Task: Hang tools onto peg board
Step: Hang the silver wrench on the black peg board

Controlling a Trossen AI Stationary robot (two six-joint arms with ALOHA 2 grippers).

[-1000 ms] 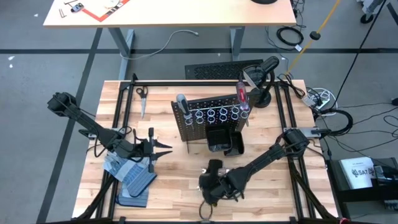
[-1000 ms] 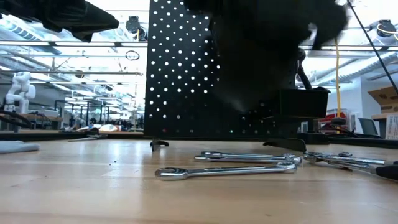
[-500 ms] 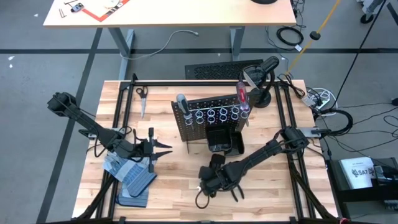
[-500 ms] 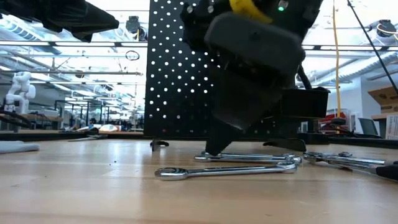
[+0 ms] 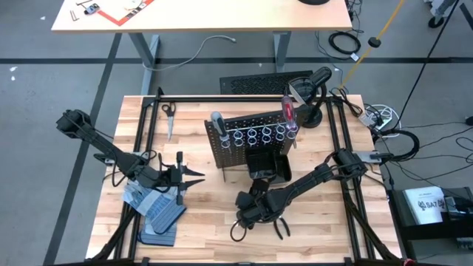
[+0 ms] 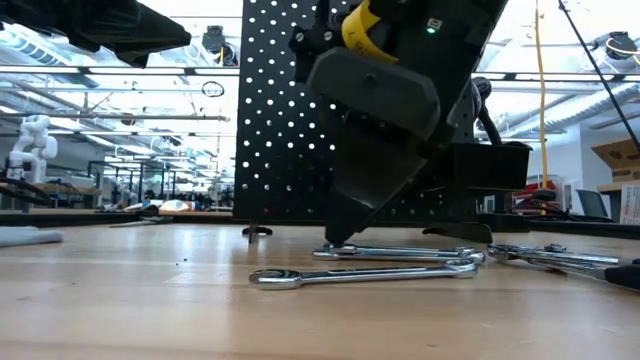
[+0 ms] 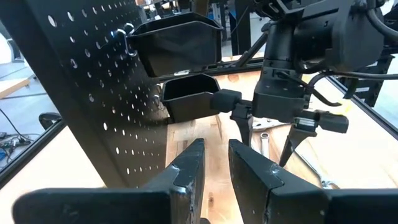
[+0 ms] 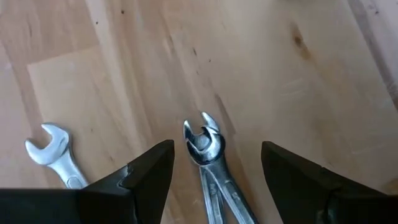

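High view: the peg board [image 5: 247, 140], an upright black perforated metal panel, is seen standing at the middle of the pale butcher-block table [image 5: 207, 222], with a red-handled screwdriver [image 5: 287, 113] and a grey-handled screwdriver [image 5: 216, 122] slotted into its row of silver rings [image 5: 257, 135]. A black box-shaped bin [image 5: 266, 168] is hung on the board's front; whether anything lies in it cannot be told. The right gripper [image 5: 247, 214] is lowered close over the wood in front of the board, its fingers spread wide to either side of two stacked silver wrench heads [image 8: 202, 140], as shown by the right wrist view. A third wrench [image 8: 53, 152], open-ended and polished, is seen just beside them. In the low view, long slim wrenches [image 6: 365, 272] are laid flat on the table near the board's foot. The left gripper [image 5: 194, 176] is held above the table to the board's left, fingers [image 7: 186, 171] drawn near together with a narrow gap and nothing between them. Blue-grey ribbed gloves [image 5: 159, 214] are piled beneath the left arm.
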